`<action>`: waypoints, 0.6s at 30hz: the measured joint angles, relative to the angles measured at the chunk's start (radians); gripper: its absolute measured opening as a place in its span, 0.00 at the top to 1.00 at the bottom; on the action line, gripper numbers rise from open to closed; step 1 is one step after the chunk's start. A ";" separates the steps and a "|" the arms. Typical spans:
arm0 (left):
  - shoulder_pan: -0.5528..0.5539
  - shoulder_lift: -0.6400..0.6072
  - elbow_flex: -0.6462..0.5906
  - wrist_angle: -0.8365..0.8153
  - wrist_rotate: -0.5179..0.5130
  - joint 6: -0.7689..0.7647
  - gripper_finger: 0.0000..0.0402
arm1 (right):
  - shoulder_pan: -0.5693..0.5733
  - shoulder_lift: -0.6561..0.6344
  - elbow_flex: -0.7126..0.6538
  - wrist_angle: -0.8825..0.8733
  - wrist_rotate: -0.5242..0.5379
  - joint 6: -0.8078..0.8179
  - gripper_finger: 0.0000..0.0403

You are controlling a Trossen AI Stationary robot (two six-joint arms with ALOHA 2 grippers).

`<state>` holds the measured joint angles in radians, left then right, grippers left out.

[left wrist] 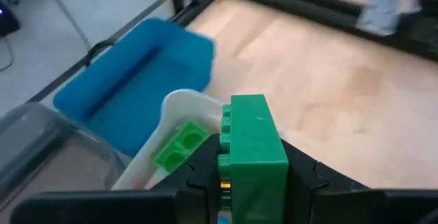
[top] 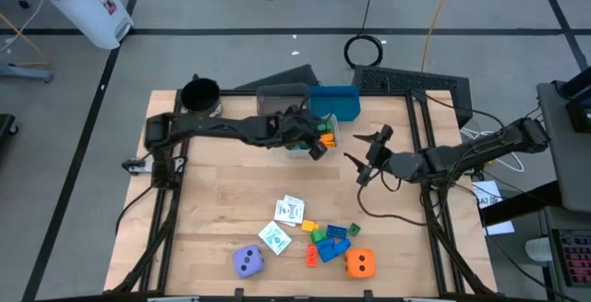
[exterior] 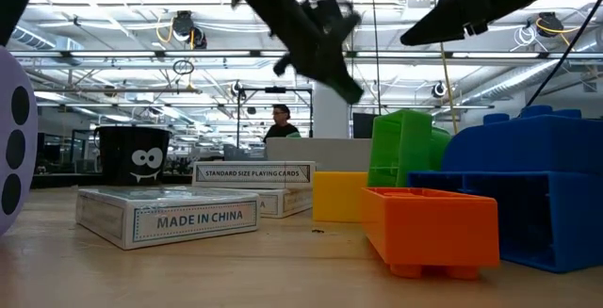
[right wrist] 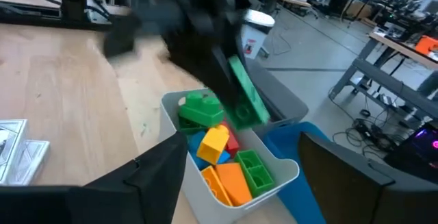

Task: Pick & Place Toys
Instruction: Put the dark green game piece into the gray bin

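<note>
Left tool (left wrist: pixel 250 176) grips our green block (left wrist: pixel 254 142) above the white bin (right wrist: pixel 274 166) near the surface's far edge. Released off-centre, we judge it could strike the rim and bounce out. Right tool (top: pixel 367 154) waits wide open beside it.

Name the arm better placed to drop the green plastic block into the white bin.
Left. The left gripper is shut on the green plastic block over the white bin; the right gripper is open beside it, holding nothing.

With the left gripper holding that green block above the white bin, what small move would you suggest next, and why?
Probably open the left gripper: its fingers clamp the green block directly above the white bin, which already holds other blocks, so releasing should drop it in. The right gripper waits open nearby.
</note>
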<state>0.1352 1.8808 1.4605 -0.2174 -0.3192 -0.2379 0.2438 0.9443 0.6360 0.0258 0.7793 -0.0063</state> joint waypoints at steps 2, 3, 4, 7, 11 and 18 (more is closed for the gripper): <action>0.013 0.044 0.000 -0.009 0.002 -0.004 0.75 | 0.000 -0.003 -0.009 -0.002 0.000 -0.010 0.34; 0.018 0.064 -0.002 -0.014 0.004 -0.009 0.75 | 0.000 -0.003 -0.011 0.000 0.000 -0.010 0.34; 0.023 0.081 -0.002 -0.008 0.004 -0.018 0.75 | -0.001 -0.002 -0.014 0.003 0.000 -0.010 0.34; 0.035 0.111 -0.002 0.003 0.006 -0.046 0.75 | -0.001 -0.002 -0.018 0.007 0.001 -0.013 0.34; 0.034 0.129 -0.002 0.007 0.002 -0.041 0.71 | -0.001 -0.002 -0.019 0.008 0.001 -0.023 0.34; 0.036 0.106 0.000 0.008 -0.009 0.025 0.44 | -0.001 -0.002 -0.019 0.008 0.002 -0.024 0.35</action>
<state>0.1707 1.9871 1.4604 -0.2099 -0.3283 -0.2131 0.2428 0.9421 0.6170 0.0334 0.7815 -0.0299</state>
